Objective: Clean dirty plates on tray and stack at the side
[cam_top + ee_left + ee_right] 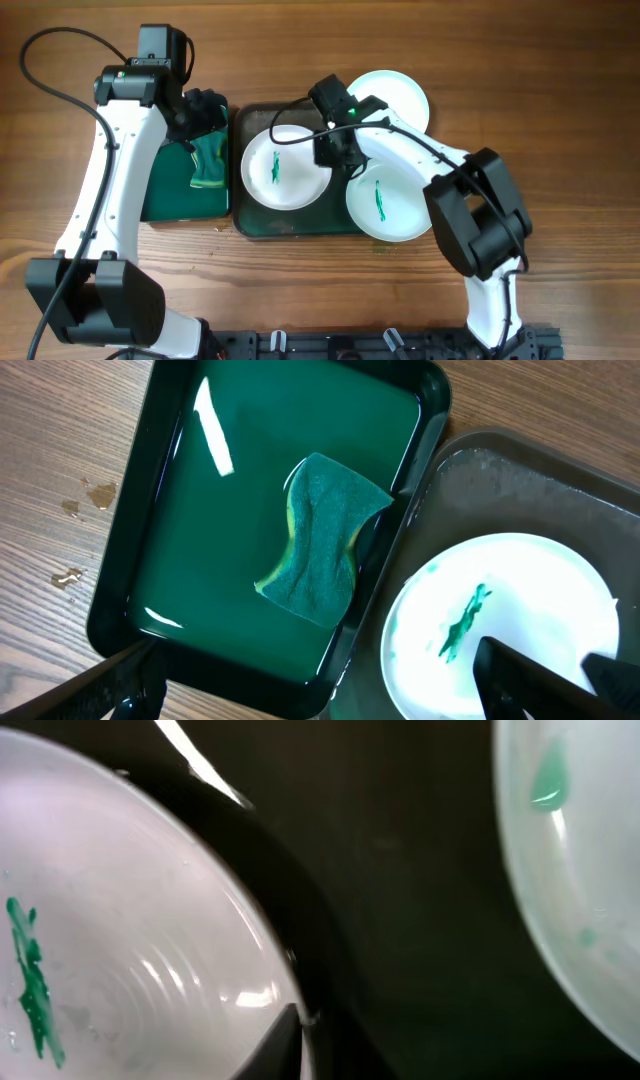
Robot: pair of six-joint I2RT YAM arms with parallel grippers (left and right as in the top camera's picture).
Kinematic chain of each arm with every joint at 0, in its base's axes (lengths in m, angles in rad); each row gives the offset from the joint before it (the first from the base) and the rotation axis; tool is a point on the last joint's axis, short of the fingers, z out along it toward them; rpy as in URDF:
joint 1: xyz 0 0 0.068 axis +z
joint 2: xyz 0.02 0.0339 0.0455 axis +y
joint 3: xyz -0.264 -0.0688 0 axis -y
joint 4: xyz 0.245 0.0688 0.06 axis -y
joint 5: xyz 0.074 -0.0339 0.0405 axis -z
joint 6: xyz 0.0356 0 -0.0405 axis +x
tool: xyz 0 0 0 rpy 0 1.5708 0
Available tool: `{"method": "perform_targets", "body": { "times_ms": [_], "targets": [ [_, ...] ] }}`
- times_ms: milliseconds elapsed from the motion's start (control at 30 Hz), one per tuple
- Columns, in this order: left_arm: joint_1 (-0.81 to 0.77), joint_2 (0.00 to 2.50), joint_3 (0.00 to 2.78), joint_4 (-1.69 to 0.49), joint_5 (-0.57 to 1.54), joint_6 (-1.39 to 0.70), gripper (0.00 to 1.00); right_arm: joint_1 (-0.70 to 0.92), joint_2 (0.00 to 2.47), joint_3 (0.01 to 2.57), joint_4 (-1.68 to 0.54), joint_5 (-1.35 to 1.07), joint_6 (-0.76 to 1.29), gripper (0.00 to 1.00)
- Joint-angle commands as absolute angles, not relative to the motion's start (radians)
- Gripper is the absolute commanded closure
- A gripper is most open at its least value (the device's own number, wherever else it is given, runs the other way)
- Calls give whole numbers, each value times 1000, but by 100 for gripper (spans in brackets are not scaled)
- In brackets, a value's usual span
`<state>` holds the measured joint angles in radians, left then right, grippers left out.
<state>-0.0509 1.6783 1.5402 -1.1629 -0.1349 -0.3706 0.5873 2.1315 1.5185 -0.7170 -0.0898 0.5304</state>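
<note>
Brown wood-grain table [560,120], with a few wet spots [88,494] beside the small green sponge tray [220,540], in which a green sponge [320,540] lies. Just right of it sits the large dark tray [262,222], carrying one streaked plate [283,167]. A second streaked plate [385,200] overlaps the tray's right edge. A third plate [400,92], apparently clean, lies at its far right corner. The left gripper [205,105] hangs over the sponge tray, spread wide and empty. The right gripper [335,150] hovers between the plates; it is nearly closed.

- My left arm [105,175] stretched forward; the left tool [205,112] pointed down, fingers [535,680] spread wide.
- My right arm [425,160] angled forward-left; the right tool [335,147] was nearly closed.
</note>
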Motion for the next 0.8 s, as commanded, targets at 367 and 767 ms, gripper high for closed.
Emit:
{"method": "perform_targets", "body": {
  "times_ms": [367, 767],
  "targets": [
    [-48, 1790, 1556, -1159, -146, -376, 20, 583, 2192, 1510, -697, -139, 605, 96],
    [71, 1970, 1556, -1078, 123, -178, 47, 583, 2192, 1510, -694, -139, 601, 96]
  ]
}}
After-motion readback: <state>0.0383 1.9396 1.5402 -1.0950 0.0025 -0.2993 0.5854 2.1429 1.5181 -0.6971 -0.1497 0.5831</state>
